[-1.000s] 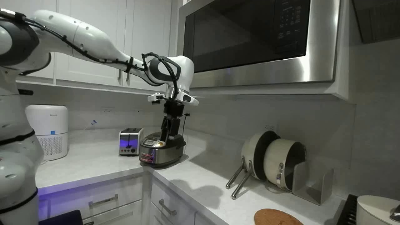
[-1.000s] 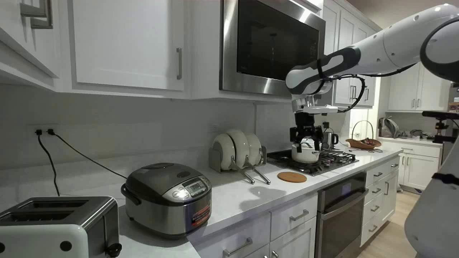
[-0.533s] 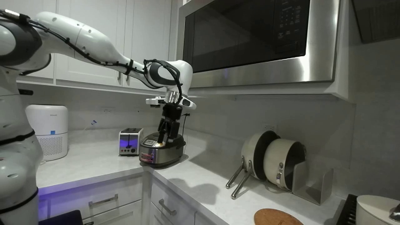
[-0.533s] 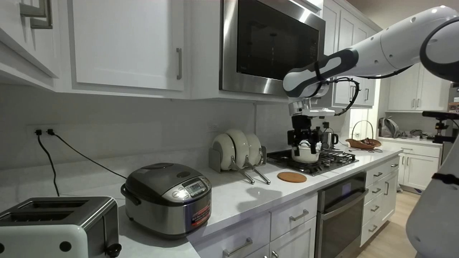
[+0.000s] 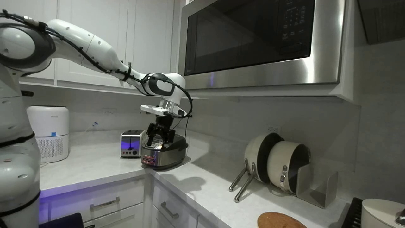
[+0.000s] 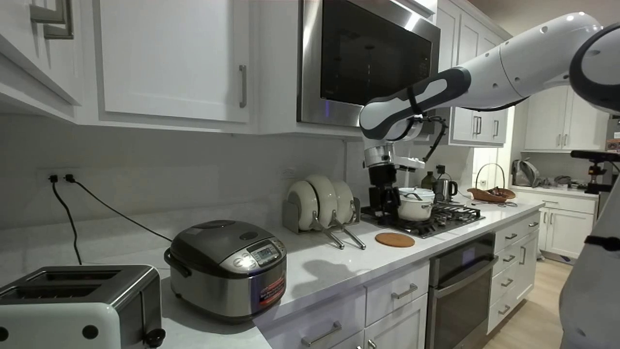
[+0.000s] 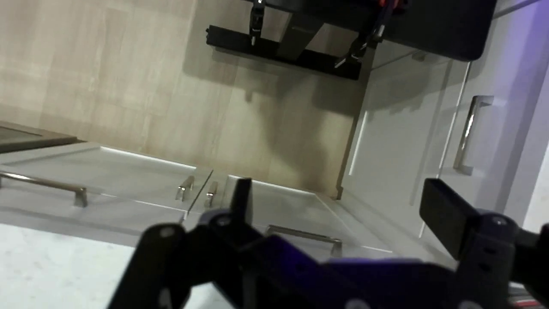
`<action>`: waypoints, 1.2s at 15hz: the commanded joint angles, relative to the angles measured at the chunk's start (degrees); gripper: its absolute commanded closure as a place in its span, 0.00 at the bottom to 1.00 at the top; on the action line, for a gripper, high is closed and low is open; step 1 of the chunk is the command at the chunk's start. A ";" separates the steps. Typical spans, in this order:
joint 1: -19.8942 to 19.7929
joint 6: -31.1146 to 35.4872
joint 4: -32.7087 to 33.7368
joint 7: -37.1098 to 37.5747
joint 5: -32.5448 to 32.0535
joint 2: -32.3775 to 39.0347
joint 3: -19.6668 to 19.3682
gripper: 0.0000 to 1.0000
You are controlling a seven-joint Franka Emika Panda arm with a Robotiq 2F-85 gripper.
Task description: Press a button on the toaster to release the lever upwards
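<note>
Your gripper (image 7: pixel 338 191) hangs wide, empty; in an exterior view toaster (image 6: pixel 80 309) lies well apart, past the rice cooker (image 6: pixel 224 271)

The long, white and grey robot arm (image 5: pixel 98 50) is being held out on a slant, with its rounded white and grey wrist (image 5: pixel 175 83) being bent down at the end. The black two-fingered gripper (image 7: pixel 336 191) is being pointed down, and its dark blocky fingers (image 7: pixel 448 214) are being held wide apart.
</note>
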 commanded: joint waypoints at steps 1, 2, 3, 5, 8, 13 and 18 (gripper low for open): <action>2.17 1.46 -1.97 -8.58 2.90 -0.72 1.03 0.00; 2.81 1.50 -2.30 -11.07 3.76 -0.72 1.26 0.00; 3.54 2.13 -3.10 -13.34 4.71 -0.90 1.61 0.00; 4.86 4.38 -4.82 -17.96 7.44 -1.46 2.01 0.00; 6.57 9.29 -7.49 -24.63 12.82 -1.65 2.80 0.00; 8.21 16.02 -11.51 -26.84 19.44 -2.78 5.13 0.00; 9.66 24.18 -18.54 -22.83 19.07 -8.73 8.39 0.00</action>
